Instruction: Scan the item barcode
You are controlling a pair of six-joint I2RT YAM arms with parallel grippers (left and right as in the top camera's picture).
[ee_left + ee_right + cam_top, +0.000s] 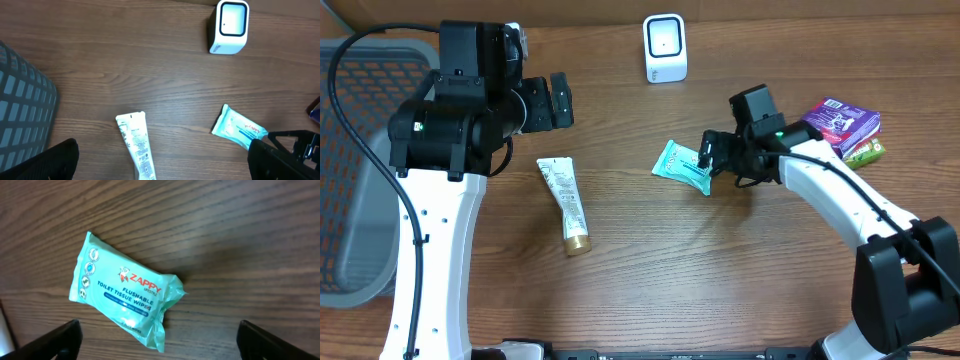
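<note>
The teal wipes pack (682, 165) lies flat on the table at mid-frame, front label up and well apart from the white scanner (665, 48) at the top edge, so I'd say nothing's been scanned yet and the pick-up and presenting are all still to do. The right gripper (157, 330) hovers over it with fingers spread wide, gripping nothing, and the left gripper (550, 103), upper left, is spread and empty too. No barcode shows anywhere; it's probably on the hidden underside.
</note>
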